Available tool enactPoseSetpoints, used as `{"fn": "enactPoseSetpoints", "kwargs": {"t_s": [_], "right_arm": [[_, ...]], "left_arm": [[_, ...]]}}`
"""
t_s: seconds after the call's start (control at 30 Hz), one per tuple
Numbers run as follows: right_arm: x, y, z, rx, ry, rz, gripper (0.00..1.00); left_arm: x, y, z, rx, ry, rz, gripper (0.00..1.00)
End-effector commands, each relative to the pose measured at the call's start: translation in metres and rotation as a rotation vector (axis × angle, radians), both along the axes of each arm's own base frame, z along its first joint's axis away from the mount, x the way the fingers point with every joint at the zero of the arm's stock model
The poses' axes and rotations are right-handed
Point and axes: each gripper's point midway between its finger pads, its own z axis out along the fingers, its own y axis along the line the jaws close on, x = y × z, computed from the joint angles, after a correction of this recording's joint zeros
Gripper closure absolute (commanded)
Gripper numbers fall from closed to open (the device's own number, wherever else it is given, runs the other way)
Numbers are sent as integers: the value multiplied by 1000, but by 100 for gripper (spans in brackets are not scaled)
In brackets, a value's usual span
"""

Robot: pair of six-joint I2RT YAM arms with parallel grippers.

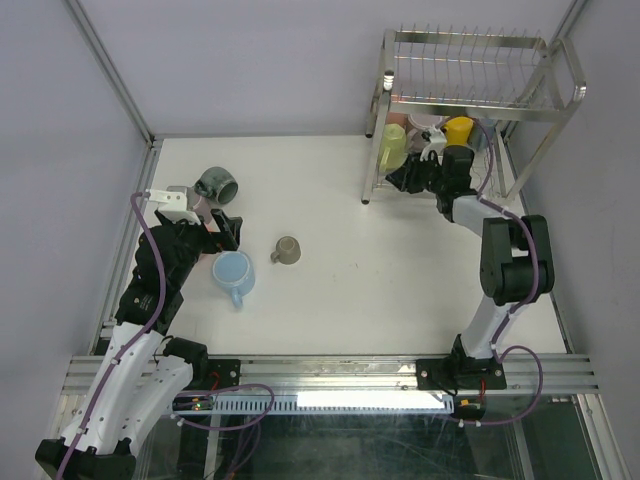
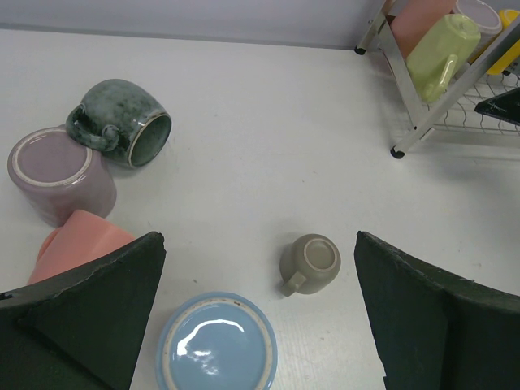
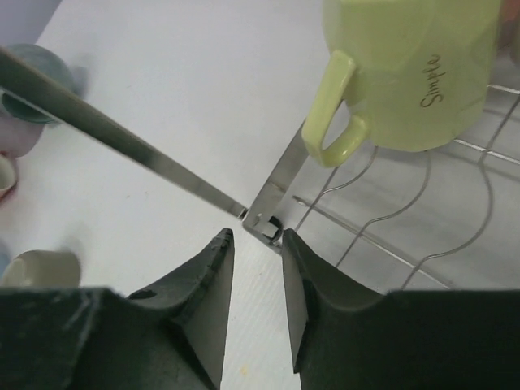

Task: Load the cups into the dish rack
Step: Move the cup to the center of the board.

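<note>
left pincer (image 2: 258, 237) spread wide — empty | right pincer (image 3: 257, 236) narrowly apart — empty

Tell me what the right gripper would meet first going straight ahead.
Probably the rack's lower corner, just beyond the right gripper; the green cup sits right of that line.

Polished, mirror-bright metal on the two-tier chrome wire dish rack (image 3: 122, 138), thin wavy wires equally shiny. Smooth, soft-sheen ceramic on the pale yellow-green mug (image 3: 406, 73), with dark printed lettering. Glossy speckled glaze on the dark grey-green mug (image 2: 122, 118). Matt, even finish on the mauve cup (image 2: 61, 175), the salmon pink cup (image 2: 81, 244) and the small taupe mug (image 2: 310, 262). Wet-looking gloss on the base of the light blue mug (image 2: 215, 341). Matt and faintly grained on the flat white surface (image 2: 268, 146). Dull black, slightly rough, probably plastic, on the fingers (image 2: 422, 309) of the left end effector (image 2: 258, 237).
</note>
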Motion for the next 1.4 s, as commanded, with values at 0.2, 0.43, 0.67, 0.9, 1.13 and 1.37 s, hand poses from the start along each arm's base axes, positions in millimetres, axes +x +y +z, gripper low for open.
{"fn": "enactPoseSetpoints", "kwargs": {"t_s": [0.2, 0.43, 0.67, 0.9, 1.13, 1.37], "right_arm": [[-44, 23, 57, 286, 161, 431, 88], [-78, 31, 64, 422, 304, 564, 90], [-101, 33, 61, 492, 393, 646, 89], [-118, 34, 56, 466, 390, 665, 88], [-159, 40, 50, 390, 377, 729, 87], [-193, 42, 40, 324, 370, 784, 86]], "left_arm": [[1, 4, 9, -3, -37, 16, 1], [2, 4, 7, 0, -32, 17, 1], [2, 3, 7, -3, -27, 14, 1], [2, -6, 9, -30, -41, -33, 1], [5, -28, -1, -103, 10, -124, 1], [3, -34, -32, -229, 114, -97, 1]]}}
